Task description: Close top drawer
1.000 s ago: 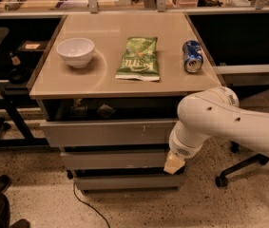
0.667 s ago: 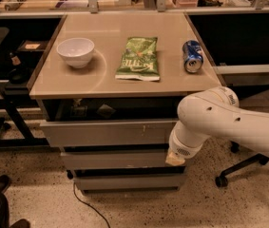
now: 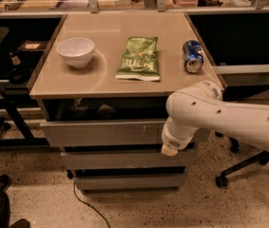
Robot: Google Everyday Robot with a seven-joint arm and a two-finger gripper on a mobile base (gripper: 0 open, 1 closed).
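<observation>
The top drawer (image 3: 105, 133) is a wide grey metal drawer under the tan tabletop. It stands pulled out a little, with paper scraps (image 3: 104, 110) showing in the dark gap behind its front. Small white scuffs mark the front right of centre. My white arm reaches in from the right. My gripper (image 3: 169, 149) is at the arm's end, against the right part of the drawer front near its lower edge. The arm hides the drawer's right end.
On the tabletop (image 3: 53, 80) are a white bowl (image 3: 75, 51), a green chip bag (image 3: 139, 58) and a blue soda can (image 3: 192, 56) lying on its side. Two shallower drawer fronts (image 3: 120, 159) sit below. A chair base (image 3: 238, 170) stands at the right, a cable (image 3: 84, 205) on the floor.
My gripper has moved closer to the drawer and slightly left, to the lower edge of the top drawer front. The drawer front has not visibly moved.
</observation>
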